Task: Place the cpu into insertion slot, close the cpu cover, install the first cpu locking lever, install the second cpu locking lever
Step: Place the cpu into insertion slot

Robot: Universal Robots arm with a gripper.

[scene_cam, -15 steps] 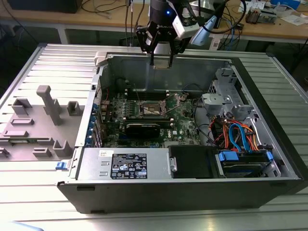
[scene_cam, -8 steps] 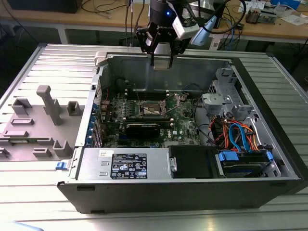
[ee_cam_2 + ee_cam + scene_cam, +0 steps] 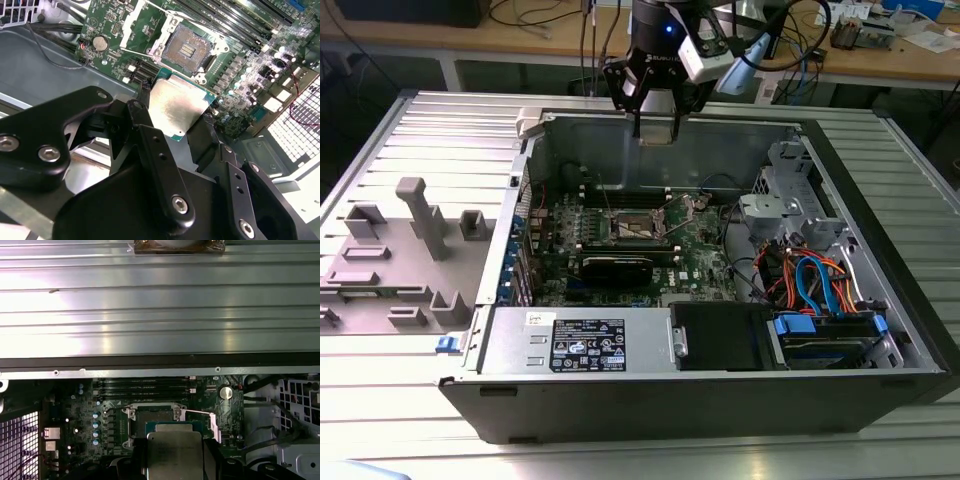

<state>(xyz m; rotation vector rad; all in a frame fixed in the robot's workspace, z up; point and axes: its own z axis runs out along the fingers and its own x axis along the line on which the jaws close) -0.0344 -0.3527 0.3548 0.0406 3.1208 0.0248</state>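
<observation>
While the gripper (image 3: 657,122) hangs over the back wall of the open computer case (image 3: 880,240) in the exterior view, it is up high and well above the green circuit board (image 3: 705,255). The gripper holds the cpu (image 3: 177,107). Its 2 black fingers (image 3: 142,112) are closed in just as far as the chip is wide, and they press on 2 opposite edges. The chip lies flat between them with its dull silver top showing in both wrist views.

The insertion slot (image 3: 187,47) sits on the board below, apart from the chip. It is a dark square with a silver rim, and nothing is in it. In the first wrist view the cpu (image 3: 172,455) is just beside the slot (image 3: 152,419) and hides a part of it. The cpu cover (image 3: 214,425) is lifted off the slot and stands at 1 side of it. A thin wire lever (image 3: 180,19) is up too.

Long black memory slots (image 3: 145,385) run beside the socket. A round silver battery (image 3: 100,42) is near it on the board. Near the front of the case are a grey power box with a label (image 3: 585,342) and some blue and orange cables (image 3: 815,280). The case rests on a ridged metal table (image 3: 420,120). A grey tray with blocky shapes (image 3: 415,245) lies on the exterior view's left.
</observation>
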